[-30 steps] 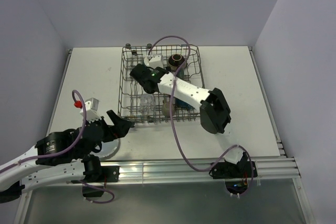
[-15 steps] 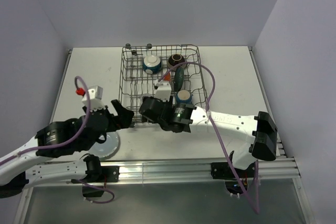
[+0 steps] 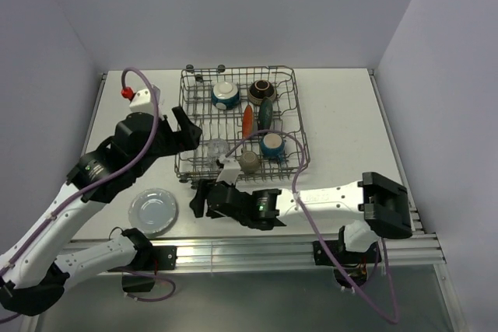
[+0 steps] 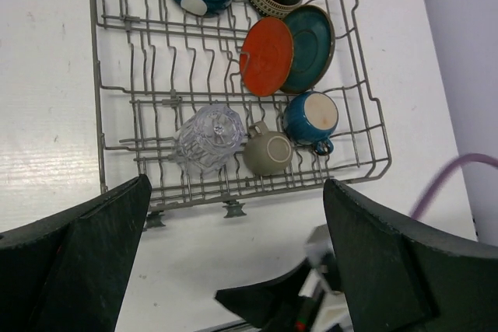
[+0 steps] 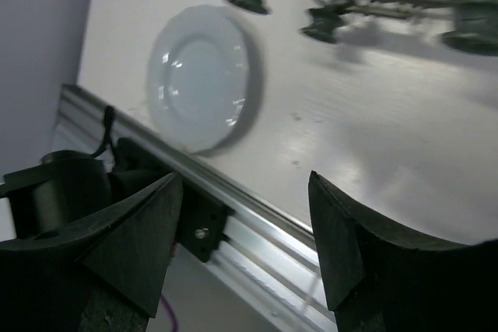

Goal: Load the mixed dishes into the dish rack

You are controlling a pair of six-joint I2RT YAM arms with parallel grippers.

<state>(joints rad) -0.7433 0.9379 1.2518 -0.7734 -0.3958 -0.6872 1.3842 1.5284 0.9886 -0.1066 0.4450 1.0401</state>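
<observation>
Step in hand was judged to be the pickup of the last loose dish. 1 pale plate (image 3: 153, 211) was found flat on the table (image 3: 342, 130), at 8 o'clock of the dish rack (image 3: 201, 103) and well apart from it. 7 dishes were counted inside the rack, among them an orange plate (image 3: 247, 120) and a teal plate (image 3: 266, 110) set on edge side by side.

The right gripper (image 3: 194, 200) was held low at 6 o'clock of the rack, jaws apart, nothing between them. The pale plate lay near, at 9 o'clock of it. The left gripper (image 3: 187, 126) was held at the rack's 9 o'clock edge, jaws wide apart, empty.

Next move, as judged: the right gripper to be carried to the plate's rim and lowered. A flat plate likely calls for 1 finger slid under the edge.

Not resolved: the clear glass (image 4: 210, 138) was hard to make out from above. The rack's feet were blurred in the right wrist view. The fingers were cut off at the frame edge in both wrist views.
</observation>
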